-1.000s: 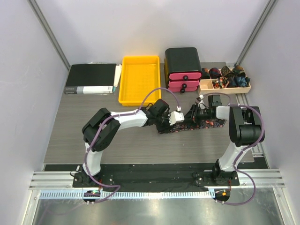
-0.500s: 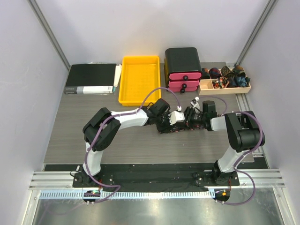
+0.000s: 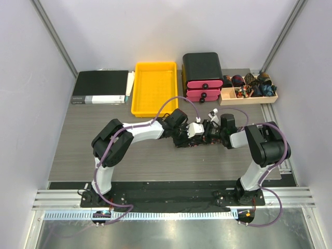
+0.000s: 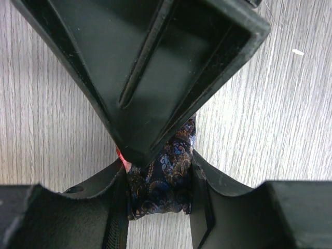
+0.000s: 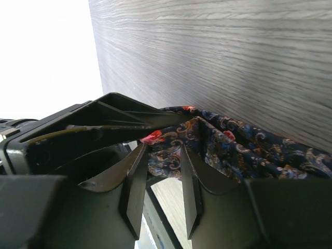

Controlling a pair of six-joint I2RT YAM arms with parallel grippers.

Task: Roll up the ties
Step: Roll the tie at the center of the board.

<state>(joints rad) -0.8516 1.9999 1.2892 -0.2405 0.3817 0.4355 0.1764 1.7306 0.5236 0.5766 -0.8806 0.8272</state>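
right of the bench's (image 3: 104, 150) middle, just in front of the pink drawer unit (image 3: 202, 89), the two grippers meet tip to tip over one tie (image 4: 161, 181), gathered into a short thick wad on the grey wood. the left gripper (image 4: 158, 165) is clenched on it: the patterned cloth fills the gap between its fingers and touches both. the right gripper (image 5: 163, 150) faces it from the opposite side, fingers a little apart with cloth at their tips; whether it pinches the fabric or has let go i cannot tell. more of the tie lies loose beside it. by my reading the rolling of this tie is under way, the left side serving as anchor. the next move likely calls for the right gripper to take a fresh hold on the loose part and wrap it around the held core, keeping the layers tight so the wad does not spring open.
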